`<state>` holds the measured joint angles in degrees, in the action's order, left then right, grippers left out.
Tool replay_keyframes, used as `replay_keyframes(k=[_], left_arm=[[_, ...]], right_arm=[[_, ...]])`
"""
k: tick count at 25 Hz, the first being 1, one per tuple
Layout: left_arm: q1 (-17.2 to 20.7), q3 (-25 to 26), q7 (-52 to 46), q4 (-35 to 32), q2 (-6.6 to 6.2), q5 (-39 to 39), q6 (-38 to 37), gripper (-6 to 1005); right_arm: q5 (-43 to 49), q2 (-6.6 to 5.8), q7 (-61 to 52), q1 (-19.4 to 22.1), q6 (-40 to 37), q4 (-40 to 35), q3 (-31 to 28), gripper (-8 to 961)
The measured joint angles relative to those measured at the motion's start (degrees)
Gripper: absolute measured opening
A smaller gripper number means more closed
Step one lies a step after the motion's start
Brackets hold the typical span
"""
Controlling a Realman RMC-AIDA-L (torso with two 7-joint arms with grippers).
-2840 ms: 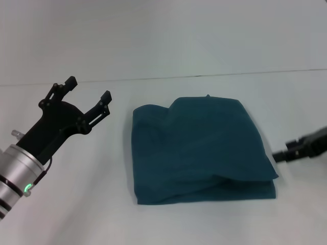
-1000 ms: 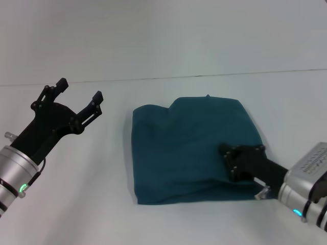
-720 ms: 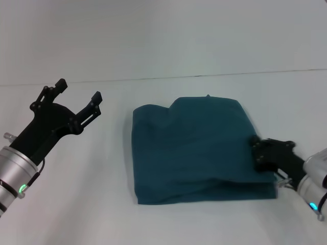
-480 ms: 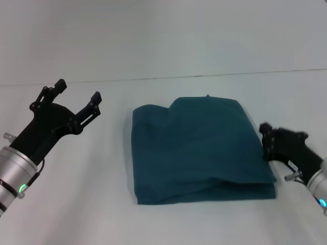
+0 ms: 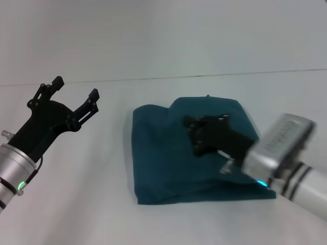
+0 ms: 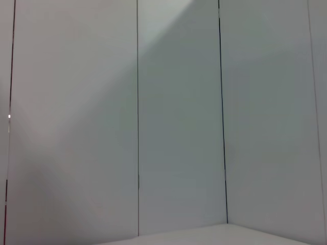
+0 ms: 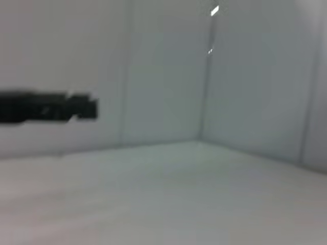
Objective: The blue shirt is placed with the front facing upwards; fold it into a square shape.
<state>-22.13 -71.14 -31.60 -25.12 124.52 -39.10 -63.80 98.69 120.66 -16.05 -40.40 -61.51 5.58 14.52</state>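
The blue shirt [image 5: 168, 153] is a plain dark teal-blue with no pattern showing on its folded cloth. It lies on a pale white-grey surface [image 5: 82, 204]. The left gripper [image 5: 71, 94] is matt black on a silver wrist with a green light. The right gripper [image 5: 207, 133] is black too, on a silver-white wrist with a blue light.

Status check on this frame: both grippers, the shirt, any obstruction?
Left gripper open, raised left of the blue shirt. Right gripper over the shirt's middle, holding nothing visible. Shirt folded into a rough square on the table. Nothing in the way.
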Motion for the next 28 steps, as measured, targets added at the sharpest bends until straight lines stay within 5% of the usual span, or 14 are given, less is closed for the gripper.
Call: replay_keyframes(k=[9,23,28], left_arm=[[0.2,0.4,0.1,0.1,0.09,0.0,-0.2,917],[0.7,0.4,0.7,0.2,0.11,-0.1,0.0,918],[0.7,0.4,1.9,1.2,0.11,-0.1,-0.4,918]], right_arm=[[-1.8,0.31,-1.0,-8.9,21.0,2.5,-3.3,6],[-3.3,-0.35,-1.1,-6.6,34.4,-1.3,-21.8,8],[-3.2,-0.65,-1.1,-4.2,30.6,-2.6,-26.1,8]])
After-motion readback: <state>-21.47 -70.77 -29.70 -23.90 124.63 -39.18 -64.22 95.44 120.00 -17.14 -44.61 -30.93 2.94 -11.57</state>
